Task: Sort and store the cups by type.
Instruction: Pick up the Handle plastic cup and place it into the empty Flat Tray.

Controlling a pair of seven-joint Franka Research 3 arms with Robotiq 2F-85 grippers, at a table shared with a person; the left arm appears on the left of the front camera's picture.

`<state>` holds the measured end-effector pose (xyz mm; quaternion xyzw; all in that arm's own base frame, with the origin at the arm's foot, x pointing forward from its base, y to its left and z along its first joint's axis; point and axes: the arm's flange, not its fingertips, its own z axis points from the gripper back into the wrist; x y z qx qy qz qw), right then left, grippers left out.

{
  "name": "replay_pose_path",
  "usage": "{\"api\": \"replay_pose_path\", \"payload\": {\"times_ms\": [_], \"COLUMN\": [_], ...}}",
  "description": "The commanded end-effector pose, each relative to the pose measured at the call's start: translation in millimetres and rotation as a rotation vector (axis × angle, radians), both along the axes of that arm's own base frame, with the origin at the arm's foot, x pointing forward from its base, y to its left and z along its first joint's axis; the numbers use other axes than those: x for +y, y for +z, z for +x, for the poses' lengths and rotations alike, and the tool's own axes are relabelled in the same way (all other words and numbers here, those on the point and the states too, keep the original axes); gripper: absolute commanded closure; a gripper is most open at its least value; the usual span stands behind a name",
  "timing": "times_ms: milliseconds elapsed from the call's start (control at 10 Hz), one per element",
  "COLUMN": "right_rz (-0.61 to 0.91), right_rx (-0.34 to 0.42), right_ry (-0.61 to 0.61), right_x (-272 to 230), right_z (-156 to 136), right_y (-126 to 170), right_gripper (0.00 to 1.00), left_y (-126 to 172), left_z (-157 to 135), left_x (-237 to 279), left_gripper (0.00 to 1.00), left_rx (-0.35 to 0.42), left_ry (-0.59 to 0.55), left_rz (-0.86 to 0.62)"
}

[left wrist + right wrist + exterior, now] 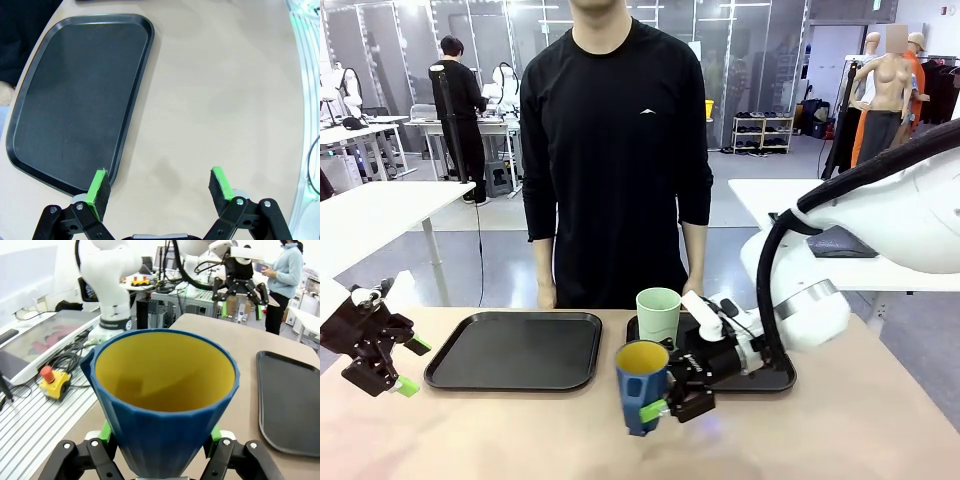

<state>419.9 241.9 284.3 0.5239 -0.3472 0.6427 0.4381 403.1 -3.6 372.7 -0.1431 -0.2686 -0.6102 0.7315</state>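
The right gripper [668,402] was clamped on the dark-blue mug [642,385], holding it above the table [840,430] near the front edge, just in front of the right tray [775,378]. The mint-green tumbler [658,316] stood upright at that tray's left end. The left gripper [159,189], jaws apart and holding nothing, hung over the table beside the left tray [75,100].
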Motion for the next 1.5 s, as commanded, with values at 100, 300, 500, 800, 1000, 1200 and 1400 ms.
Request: {"api": "replay_pose_path", "payload": {"times_ms": [100,300,500,800,1000,1200,1400], "right_rz": [0.055,0.098,0.125,0.13,0.13,0.124,0.135], "right_rx": [0.018,0.052,0.056,0.032,0.02,0.014,0.006], "right_ry": [-0.027,-0.064,-0.125,-0.239,-0.296,-0.35,-0.405], "right_x": [65.3,100.6,132.1,168.8,194.0,213.8,226.3], "right_z": [1.4,11.1,24.3,38.7,47.3,48.2,49.9], "right_y": [-2.0,-6.1,-11.4,-20.6,-29.1,-36.0,-43.7], "right_gripper": [0.23,0.23,0.23,0.23,0.23,0.23,0.23], "left_y": [-0.1,-0.1,-0.1,-0.1,-0.1,-0.1,-0.1], "left_z": [0.0,0.0,0.0,0.0,0.0,0.0,0.0], "left_x": [-0.2,-0.2,-0.2,-0.2,-0.2,-0.2,-0.2], "left_gripper": [0.0,0.0,0.0,0.0,0.0,0.0,0.0], "left_rx": [-0.008,-0.008,-0.008,-0.008,-0.008,-0.008,-0.008], "left_ry": [0.008,0.008,0.008,0.008,0.008,0.008,0.008], "left_rz": [0.016,0.016,0.016,0.016,0.016,0.016,0.016]}}
